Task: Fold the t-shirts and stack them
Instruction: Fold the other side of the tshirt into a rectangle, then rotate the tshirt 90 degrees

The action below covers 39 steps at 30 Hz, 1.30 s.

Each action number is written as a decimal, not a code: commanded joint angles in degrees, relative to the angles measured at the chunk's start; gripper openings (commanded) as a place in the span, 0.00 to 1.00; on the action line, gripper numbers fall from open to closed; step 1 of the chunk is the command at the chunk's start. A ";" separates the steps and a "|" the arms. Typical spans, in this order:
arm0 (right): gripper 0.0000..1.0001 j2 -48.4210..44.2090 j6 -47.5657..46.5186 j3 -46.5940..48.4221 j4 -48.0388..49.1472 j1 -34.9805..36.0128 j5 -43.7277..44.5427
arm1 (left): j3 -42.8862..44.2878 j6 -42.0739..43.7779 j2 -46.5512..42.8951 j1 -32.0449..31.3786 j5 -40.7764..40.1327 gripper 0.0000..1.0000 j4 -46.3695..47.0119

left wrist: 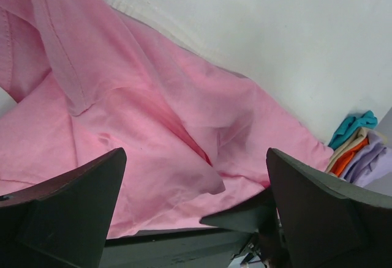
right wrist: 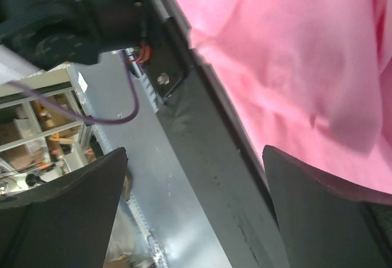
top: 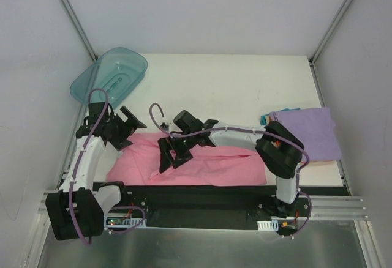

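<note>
The pink t-shirt (top: 208,164) lay rumpled along the near edge of the table (top: 233,90). The right pincer (top: 173,158) hung over its middle, fingers wide apart and empty. The left pincer (top: 127,130) hung over its left end, also wide apart and empty. The folded pile (top: 306,133) sat at the right, lavender on top. The left wrist view showed orange and teal under it. The right wrist view showed the black rail (right wrist: 208,158) beside the shirt.
</note>
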 commanded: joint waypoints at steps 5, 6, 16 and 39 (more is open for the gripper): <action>0.96 -18.18 -9.51 -4.19 -8.95 -3.60 13.56 | -4.51 -2.13 -3.02 -4.79 2.00 0.99 1.16; 0.97 -19.41 -9.25 -4.98 -10.26 -6.13 14.71 | -4.78 -2.39 -1.71 -7.76 0.60 0.99 2.13; 0.97 -21.80 -10.04 -18.78 -13.35 -25.30 26.32 | -1.09 -1.96 15.61 -13.76 -3.02 0.99 7.13; 0.96 -29.27 -5.22 -29.42 -14.76 -14.78 23.87 | 52.50 -5.99 68.59 -26.85 4.37 0.99 10.22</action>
